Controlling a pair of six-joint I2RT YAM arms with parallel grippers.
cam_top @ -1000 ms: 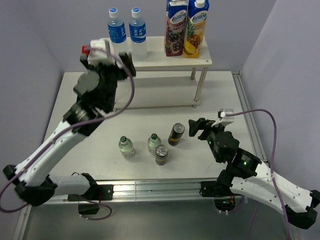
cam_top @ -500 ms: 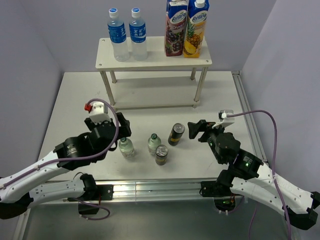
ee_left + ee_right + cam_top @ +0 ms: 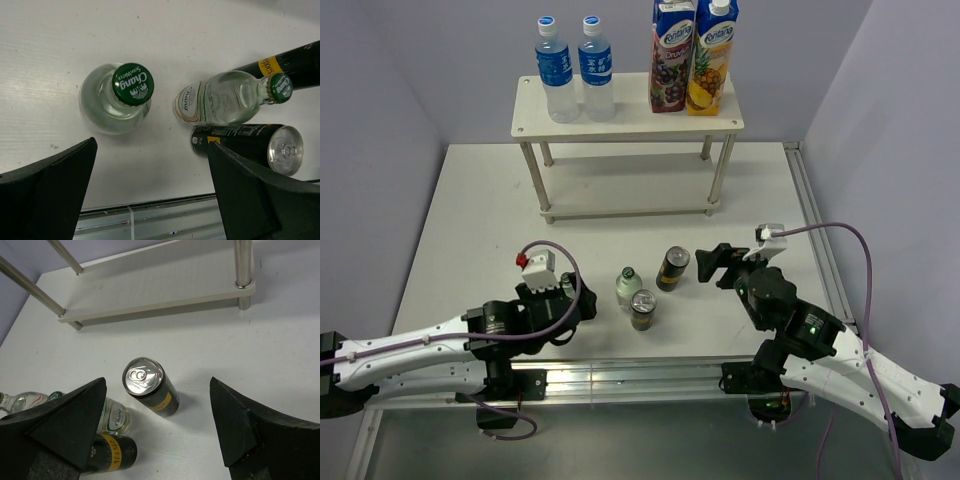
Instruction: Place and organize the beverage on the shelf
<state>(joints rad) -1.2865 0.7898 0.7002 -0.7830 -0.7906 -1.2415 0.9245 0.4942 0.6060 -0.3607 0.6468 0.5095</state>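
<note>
Two blue-capped water bottles [image 3: 552,70] [image 3: 596,68] stand on the top board of the cream shelf [image 3: 630,122]. On the table stand a green-capped bottle [image 3: 628,285] and two dark cans [image 3: 672,267] [image 3: 643,308]. My left gripper [image 3: 572,303] is open and empty, low over the other green-capped bottle [image 3: 131,86], which it mostly hides from above. The left wrist view also has the second bottle [image 3: 225,97] and a can [image 3: 250,142]. My right gripper [image 3: 712,263] is open and empty, just right of the far can [image 3: 149,385].
Two tall juice cartons [image 3: 692,55] stand on the right of the shelf's top board. The lower board [image 3: 165,290] is bare where it shows. A metal rail [image 3: 640,378] runs along the table's near edge, and purple walls close in the sides.
My left arm has swung from the shelf's top left down to the front of the table, over the left green-capped bottle. The right arm has barely moved.
</note>
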